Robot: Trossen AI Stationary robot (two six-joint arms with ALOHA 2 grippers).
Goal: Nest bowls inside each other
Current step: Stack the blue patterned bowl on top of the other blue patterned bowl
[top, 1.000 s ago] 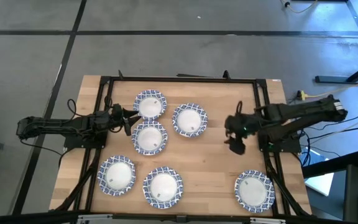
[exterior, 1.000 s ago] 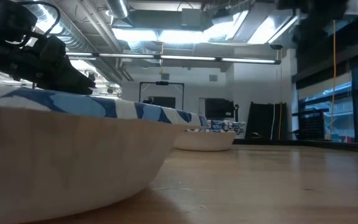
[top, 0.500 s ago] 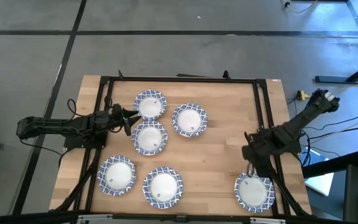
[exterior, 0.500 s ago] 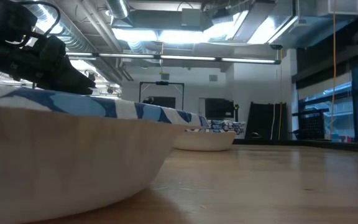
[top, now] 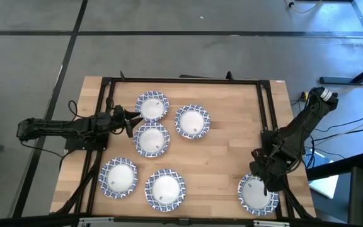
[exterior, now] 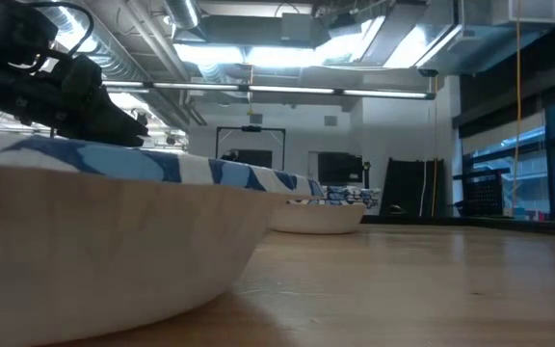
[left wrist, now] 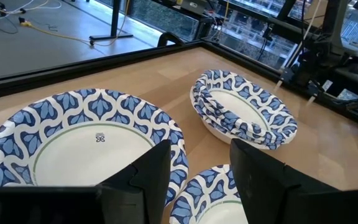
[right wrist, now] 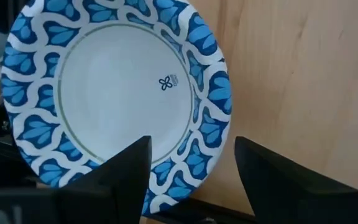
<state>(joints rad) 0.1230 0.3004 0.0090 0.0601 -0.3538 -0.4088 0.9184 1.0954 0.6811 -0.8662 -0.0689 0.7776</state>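
Six places hold blue-and-white bowls on the wooden table. Three are at the far left: one (top: 152, 105), one (top: 151, 140) and a nested stack (top: 192, 122) that also shows in the left wrist view (left wrist: 244, 115). Two are at the near left (top: 119, 177) (top: 165, 188). One is at the near right (top: 258, 193). My left gripper (top: 133, 120) is open and low at the left, between the two far-left bowls (left wrist: 86, 140). My right gripper (top: 265, 183) is open and points down over the near-right bowl's rim (right wrist: 213, 106). One finger stands over the bowl and the other over the table.
A black frame (top: 181, 81) runs around the table's working area, and both arm bases stand on its sides. Bare wood (top: 232, 157) lies between the bowl group and the near-right bowl. In the low view a bowl (exterior: 104, 241) fills the front left.
My right gripper has gone from the table's middle right toward the near edge and down, and now stands over the near-right bowl. It has tipped to point down. No bowl has moved.
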